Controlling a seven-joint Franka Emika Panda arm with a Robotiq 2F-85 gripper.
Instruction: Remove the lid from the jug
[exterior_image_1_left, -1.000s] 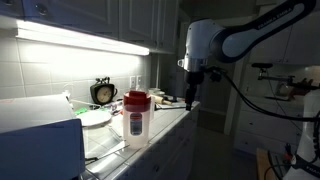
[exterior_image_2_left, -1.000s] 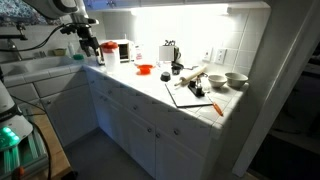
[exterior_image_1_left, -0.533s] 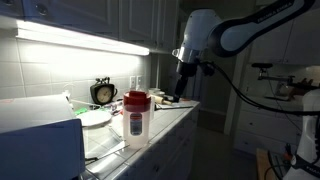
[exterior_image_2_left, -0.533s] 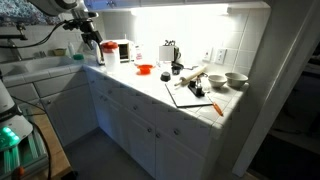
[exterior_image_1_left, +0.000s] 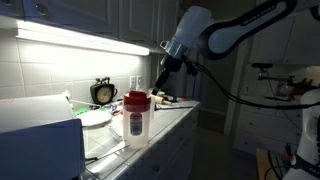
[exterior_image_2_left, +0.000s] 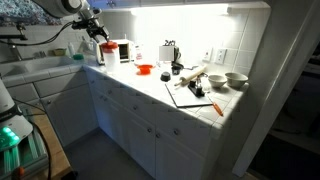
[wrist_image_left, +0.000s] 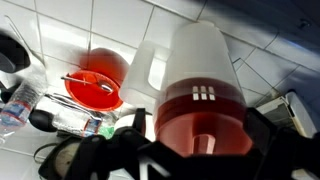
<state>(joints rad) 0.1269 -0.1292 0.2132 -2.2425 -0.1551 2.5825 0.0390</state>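
One capped jug, standing clear of spread jaws.
1. Worktop (exterior_image_1_left: 166, 119): tiled, runs beneath the jaws. 2. Arm (exterior_image_1_left: 215, 30): white, angled down toward the jug. 3. Jug (exterior_image_1_left: 137, 122): upright on the worktop, below and just beyond the jaws, apart from them. 4. Gripper (exterior_image_1_left: 159, 88): jaws spread, holding nothing; in the wrist view, dark fingers (wrist_image_left: 280, 155) flank the jug's top. 5. Lid (wrist_image_left: 205, 120): red, seated on the jug, in line between the jaws, untouched.

Red lid (exterior_image_1_left: 136, 98), whitish translucent jug (exterior_image_1_left: 146, 130), dark-and-red label (exterior_image_1_left: 136, 124), black clock (exterior_image_1_left: 103, 93), white plate (exterior_image_1_left: 95, 118)
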